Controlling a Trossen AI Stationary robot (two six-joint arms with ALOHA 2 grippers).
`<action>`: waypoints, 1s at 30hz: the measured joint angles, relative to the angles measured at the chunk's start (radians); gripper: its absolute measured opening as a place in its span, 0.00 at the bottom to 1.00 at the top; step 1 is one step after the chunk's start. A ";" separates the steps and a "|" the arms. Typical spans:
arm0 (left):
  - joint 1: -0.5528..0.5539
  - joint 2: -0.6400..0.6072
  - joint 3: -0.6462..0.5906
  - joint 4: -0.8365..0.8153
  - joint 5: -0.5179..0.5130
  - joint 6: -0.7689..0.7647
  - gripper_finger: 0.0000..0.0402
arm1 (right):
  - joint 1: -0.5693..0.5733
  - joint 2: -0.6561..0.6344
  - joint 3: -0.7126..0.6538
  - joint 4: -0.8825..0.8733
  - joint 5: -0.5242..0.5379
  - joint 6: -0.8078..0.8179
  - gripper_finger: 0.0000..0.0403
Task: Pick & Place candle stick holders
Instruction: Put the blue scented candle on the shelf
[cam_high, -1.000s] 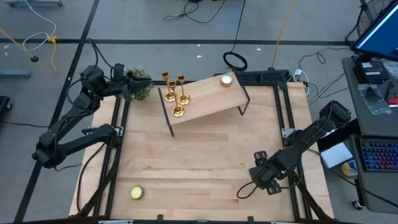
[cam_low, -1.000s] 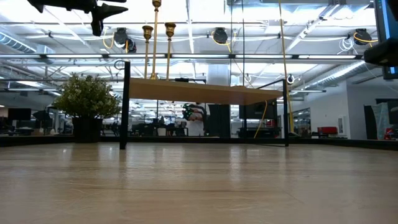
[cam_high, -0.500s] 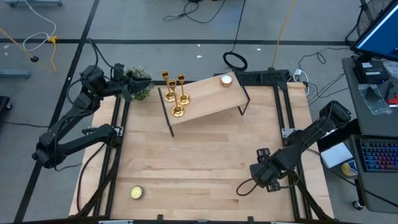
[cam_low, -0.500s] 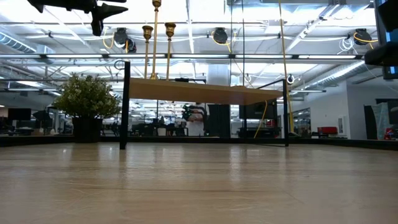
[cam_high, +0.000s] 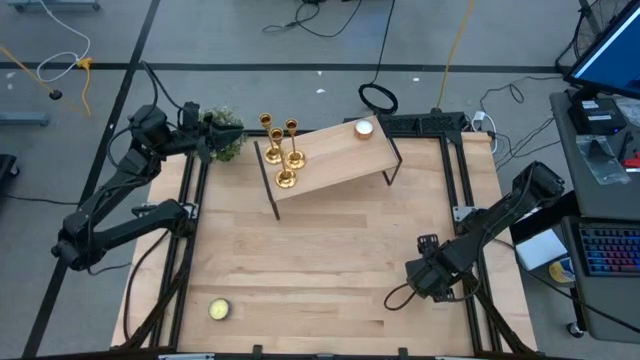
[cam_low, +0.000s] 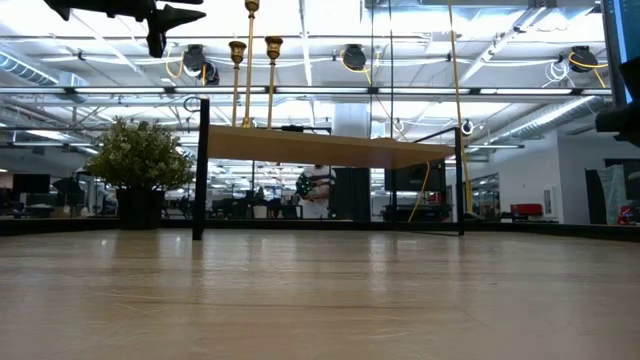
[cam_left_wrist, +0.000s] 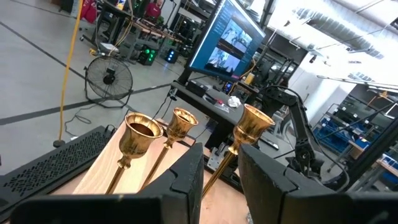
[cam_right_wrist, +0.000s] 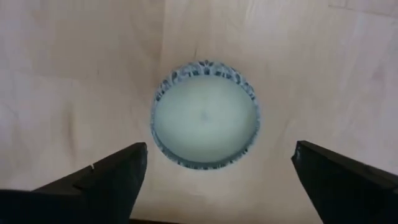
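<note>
Holders: three gold ones clustered on the raised shelf's left end, upper centre of the high view | Left gripper: just left of them beside the plant, fingers slightly parted, empty | Right gripper: lower right, spread wide over a pale tealight (not touching it)

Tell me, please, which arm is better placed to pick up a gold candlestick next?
Left. The left gripper hovers open beside the candlesticks on the shelf; the right gripper hangs over a tealight far away.
</note>
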 joint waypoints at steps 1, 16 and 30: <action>0.000 0.000 0.000 0.000 0.000 0.000 0.25 | 0.000 0.000 -0.005 0.009 -0.001 -0.001 0.97; 0.000 0.000 0.000 0.000 0.000 0.000 0.25 | 0.000 0.000 -0.137 0.201 0.000 0.002 0.99; 0.000 0.000 0.000 0.000 0.000 0.000 0.25 | 0.000 0.000 -0.167 0.298 0.052 0.004 0.99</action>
